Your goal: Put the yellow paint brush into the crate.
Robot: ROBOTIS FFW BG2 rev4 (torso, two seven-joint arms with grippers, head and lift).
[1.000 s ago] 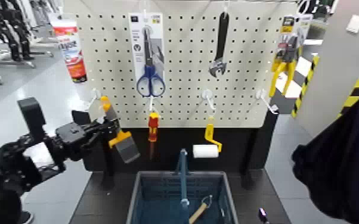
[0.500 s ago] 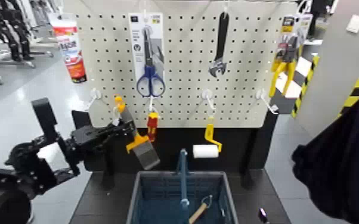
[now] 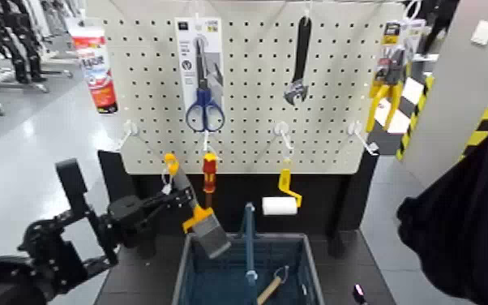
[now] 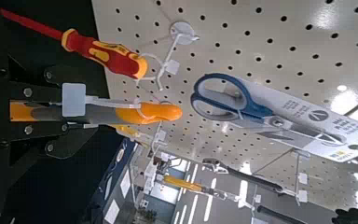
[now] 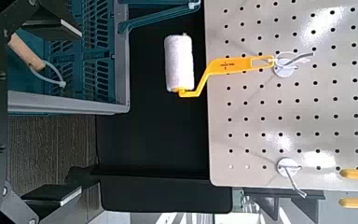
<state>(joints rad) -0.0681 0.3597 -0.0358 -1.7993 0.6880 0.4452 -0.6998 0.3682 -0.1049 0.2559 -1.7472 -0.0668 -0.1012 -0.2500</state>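
I am gripping a glossy plastic-looking yellow paint brush above the matt, slotted plastic crate; the pegboard is looking smooth.

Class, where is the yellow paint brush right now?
In the head view, the yellow paint brush is held by the left gripper, bristles over the crate's left rim, beside the screwdriver.

Workshop: tool-hung pegboard.

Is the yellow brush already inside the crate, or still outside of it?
Outside. The left gripper holds the brush tilted, bristles down, over the left rim of the crate; nothing shows it resting inside.
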